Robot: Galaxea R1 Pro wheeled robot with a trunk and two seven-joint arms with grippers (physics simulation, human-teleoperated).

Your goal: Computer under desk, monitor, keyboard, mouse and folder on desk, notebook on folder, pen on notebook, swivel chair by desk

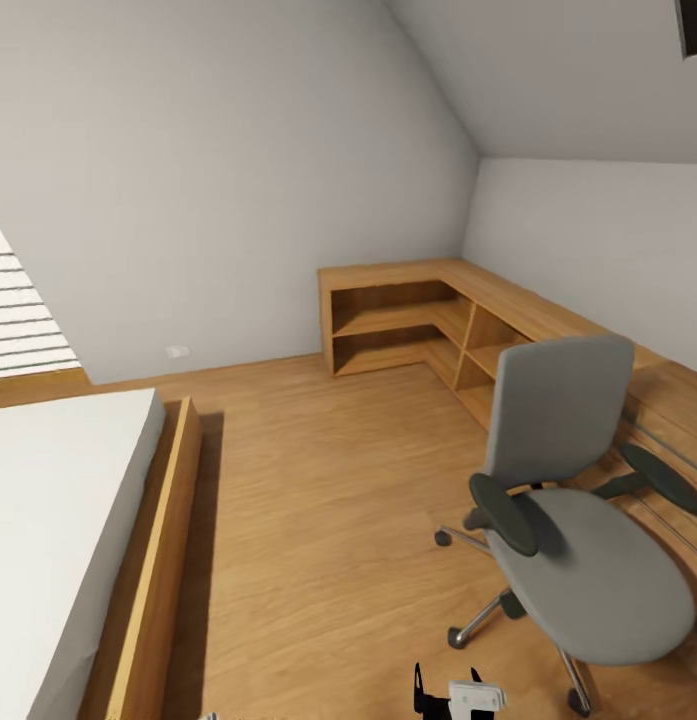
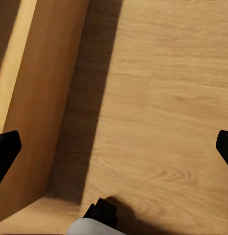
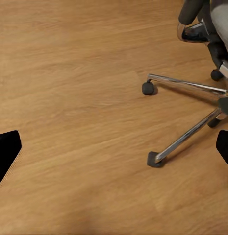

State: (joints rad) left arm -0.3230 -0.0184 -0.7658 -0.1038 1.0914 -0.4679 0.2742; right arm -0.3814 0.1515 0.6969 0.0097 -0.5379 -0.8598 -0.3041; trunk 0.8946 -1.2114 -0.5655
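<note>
Arms hang low over the wooden floor (image 1: pixel 318 480), both end effectors spread wide and empty (swivel chair (image 1: pixel 573 500) nearby).

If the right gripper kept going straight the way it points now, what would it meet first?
Most likely the bare wooden floor. The right gripper, its fingers apart, aims down at it; the swivel chair base lies off to one side, though depth is unclear.

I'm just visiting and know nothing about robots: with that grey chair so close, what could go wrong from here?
1. The grey office chair stands close on the robot's right; its chrome star base with casters could be bumped and roll away.
2. The wooden bed frame sits close on the left, so turning might clip it.
3. The chair's seat looks bare, so the folder may need finding elsewhere.
</note>
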